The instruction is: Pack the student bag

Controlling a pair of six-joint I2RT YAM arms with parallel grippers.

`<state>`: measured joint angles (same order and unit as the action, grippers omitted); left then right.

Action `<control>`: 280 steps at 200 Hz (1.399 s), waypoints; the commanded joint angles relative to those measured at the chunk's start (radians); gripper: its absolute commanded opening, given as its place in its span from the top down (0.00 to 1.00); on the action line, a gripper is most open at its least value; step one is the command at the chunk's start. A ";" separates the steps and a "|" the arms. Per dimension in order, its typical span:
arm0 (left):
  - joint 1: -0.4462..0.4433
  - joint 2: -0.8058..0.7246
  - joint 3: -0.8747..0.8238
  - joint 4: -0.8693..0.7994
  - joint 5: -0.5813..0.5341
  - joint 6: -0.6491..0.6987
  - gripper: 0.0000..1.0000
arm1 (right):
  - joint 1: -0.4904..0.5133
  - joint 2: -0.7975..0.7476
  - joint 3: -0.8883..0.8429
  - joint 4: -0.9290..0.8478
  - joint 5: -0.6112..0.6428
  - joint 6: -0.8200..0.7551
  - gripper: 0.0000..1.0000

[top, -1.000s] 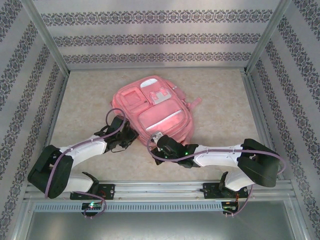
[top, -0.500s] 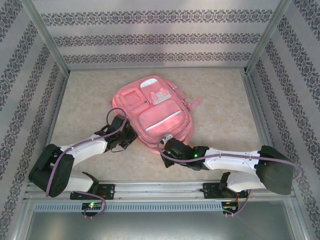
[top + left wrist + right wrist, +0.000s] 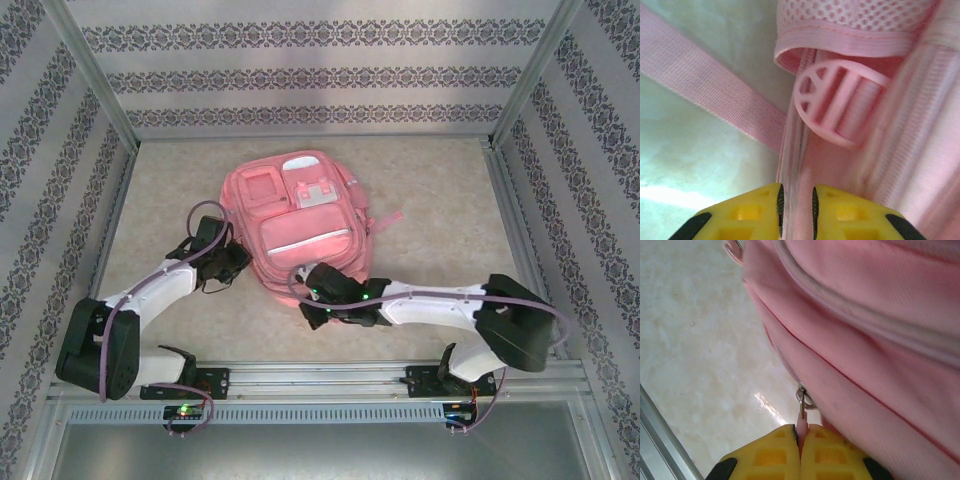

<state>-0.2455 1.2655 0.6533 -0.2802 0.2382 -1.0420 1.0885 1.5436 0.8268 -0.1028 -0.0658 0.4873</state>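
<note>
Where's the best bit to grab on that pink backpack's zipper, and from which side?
The small zipper pull at the student bag's near edge. It is a thin flat tab sticking clear of the fabric, so come from the near side, fingers on its flat faces, as the right gripper does.

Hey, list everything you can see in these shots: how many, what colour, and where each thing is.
student bag: one, pink, lying mid-table, front pockets up
loose straps: two, pink, lying on the table beside the bag
strap buckle: one, pink, at the bag's edge under mesh trim
zip pulls: two, pink tabs on metal rings, at the bag's near edge
table: one, beige marbled, under the bag
walls: three, white with dark patterned bands, around the table
left arm: one, white and black, reaching to the bag's left side
right arm: one, white and black, reaching to the bag's near edge
left claw: one, yellow, narrowly apart around pink webbing; grip unclear
right claw: one, yellow, shut on one zip pull
</note>
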 commanded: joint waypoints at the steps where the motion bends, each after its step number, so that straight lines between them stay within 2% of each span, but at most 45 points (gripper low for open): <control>1: -0.010 -0.097 -0.013 -0.114 0.023 -0.025 0.68 | -0.007 0.040 0.056 -0.002 -0.032 -0.007 1.00; 37: -0.080 -0.268 -0.048 -0.287 -0.011 -0.138 0.57 | -0.014 0.048 0.057 0.016 -0.008 0.018 1.00; 64: -0.130 -0.343 -0.109 -0.258 0.018 -0.264 0.53 | -0.022 0.053 0.050 0.034 -0.004 0.035 1.00; 108: -0.204 -0.296 -0.123 -0.163 0.028 -0.349 0.52 | -0.028 0.061 0.051 0.044 0.004 0.041 1.00; 154: -0.212 -0.197 -0.113 -0.043 0.046 -0.358 0.54 | -0.032 0.070 0.039 0.061 -0.008 0.058 1.00; 209: -0.212 -0.107 -0.101 0.047 0.060 -0.352 0.72 | -0.035 0.073 0.030 0.070 -0.012 0.067 1.00; 253: -0.211 -0.120 -0.091 0.038 0.036 -0.345 1.00 | -0.033 0.051 0.008 0.013 0.023 0.071 1.00; 280: -0.186 -0.139 -0.089 0.008 0.031 -0.329 1.00 | -0.033 0.005 -0.040 -0.026 0.056 0.090 1.00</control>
<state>-0.4450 1.1526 0.5407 -0.2623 0.2916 -1.3891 1.0626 1.5929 0.8410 -0.0566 -0.0692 0.5522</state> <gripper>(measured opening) 0.050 0.068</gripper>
